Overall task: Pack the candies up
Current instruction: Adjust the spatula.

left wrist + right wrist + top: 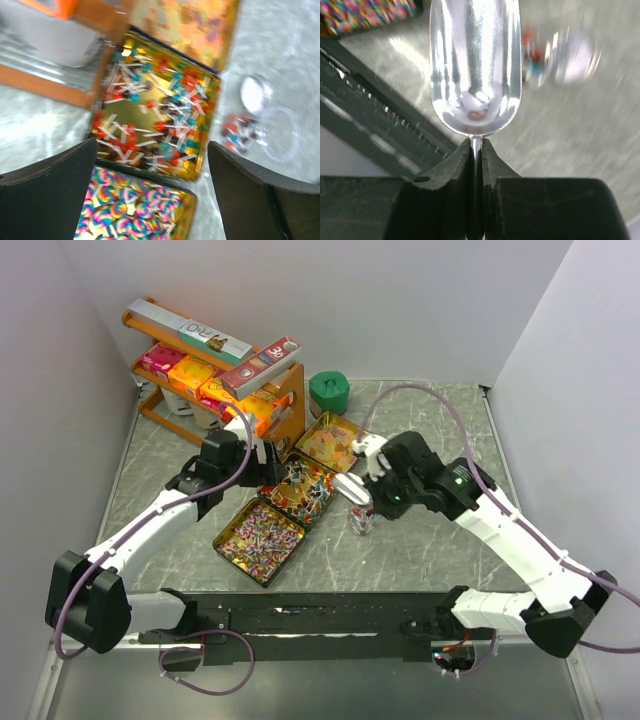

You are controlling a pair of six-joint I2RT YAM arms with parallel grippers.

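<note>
White walls close three sides of the grey table [430, 550]; bare room lies in front. Overhead: three gold trays [239, 562] of candies [262, 535] in a diagonal row, one clear jar [362, 521] beside them. Left wrist: left gripper [151, 150] gapes wide, empty, above the trays. Right wrist: right gripper [476, 150] pinches one metal scoop [475, 65] by its handle.

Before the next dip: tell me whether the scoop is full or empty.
Almost empty: the scoop shows bare shiny metal, only a reddish speck near its handle.
</note>
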